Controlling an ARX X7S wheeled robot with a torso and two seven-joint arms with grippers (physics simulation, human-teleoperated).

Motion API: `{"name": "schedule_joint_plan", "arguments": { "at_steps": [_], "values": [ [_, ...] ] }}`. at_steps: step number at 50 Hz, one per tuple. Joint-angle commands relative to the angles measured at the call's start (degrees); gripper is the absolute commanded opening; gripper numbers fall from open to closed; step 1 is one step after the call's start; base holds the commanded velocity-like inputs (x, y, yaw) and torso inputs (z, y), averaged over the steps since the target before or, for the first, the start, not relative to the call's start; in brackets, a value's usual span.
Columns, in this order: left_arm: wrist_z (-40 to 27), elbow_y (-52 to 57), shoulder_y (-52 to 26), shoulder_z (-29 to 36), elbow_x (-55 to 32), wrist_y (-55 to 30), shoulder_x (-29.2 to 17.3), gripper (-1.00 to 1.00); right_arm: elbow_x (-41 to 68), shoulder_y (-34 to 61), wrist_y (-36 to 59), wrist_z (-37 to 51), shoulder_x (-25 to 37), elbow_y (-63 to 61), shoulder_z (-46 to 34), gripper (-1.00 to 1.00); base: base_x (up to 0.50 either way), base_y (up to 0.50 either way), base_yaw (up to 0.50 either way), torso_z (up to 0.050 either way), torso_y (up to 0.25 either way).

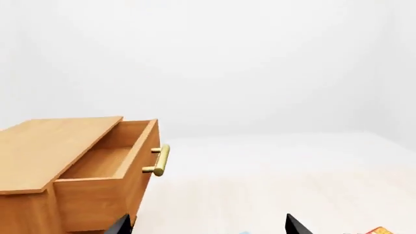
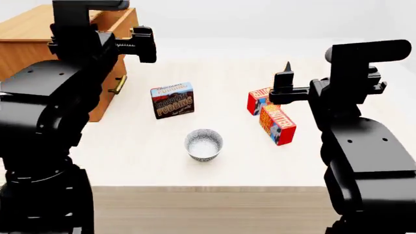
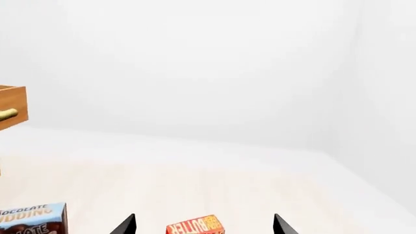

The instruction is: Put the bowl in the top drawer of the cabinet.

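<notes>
Head view is showing both arms raised above the tabletop [image 2: 305, 165], neither tool touching anything. Left tool [image 1: 204, 226] is showing only two dark fingertips [image 1: 120, 225] spread wide, nothing between them, so released. Right tool [image 3: 204, 225] is reading the same: tips apart, empty.

Bowl [image 2: 203, 144] is sitting upright on the tabletop, low and central between the two arms, roughly as near one as the other; round, so no long axis to align. It is lying apart from the pudding box [image 2: 173, 100] behind it and the butter box [image 2: 277, 125] to its right.

Top drawer [image 1: 107, 163] is standing pulled open, interior looking bare, brass handle [image 1: 161, 160] facing out. Cabinet [image 2: 29, 36] is sitting at the far left, so the left arm is nearer the drop spot.

Tabletop is looking pale, flat, wood-grained. Room is looking plain white, with nothing else in it.

Judgement: next move is coming down onto the bowl rim, then carrying left.
</notes>
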Motion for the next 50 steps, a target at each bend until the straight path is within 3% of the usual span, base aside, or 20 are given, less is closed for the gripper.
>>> {"name": "schedule_joint_plan", "arguments": {
  "at_steps": [1,16,24,50],
  "values": [
    [-1.5,-12.8,-19.2,0.7,0.9,-5.1,0.7,1.00,0.9,8.4,6.1,-1.0,1.0,-1.3,-1.9,1.00,0.25,0.49,0.00,0.000,0.000],
    [-0.8,-24.4,-27.1,4.6,1.9,-4.4,1.3,1.00,1.7,9.3,7.6,-1.4,2.1,-3.7,-1.1,1.00,0.45,0.20,0.00,0.000,0.000],
    [-0.3,-26.0,-27.2,5.3,1.7,-4.1,1.1,1.00,4.5,10.1,10.8,-3.1,0.3,-3.1,3.6,1.00,0.50,0.00,0.00,0.000,0.000],
    [-0.4,-32.0,-27.3,9.2,3.0,-1.8,0.8,1.00,4.9,8.5,8.4,-3.5,2.3,-4.2,0.7,1.00,0.50,0.00,0.00,0.000,0.001]
  ]
}}
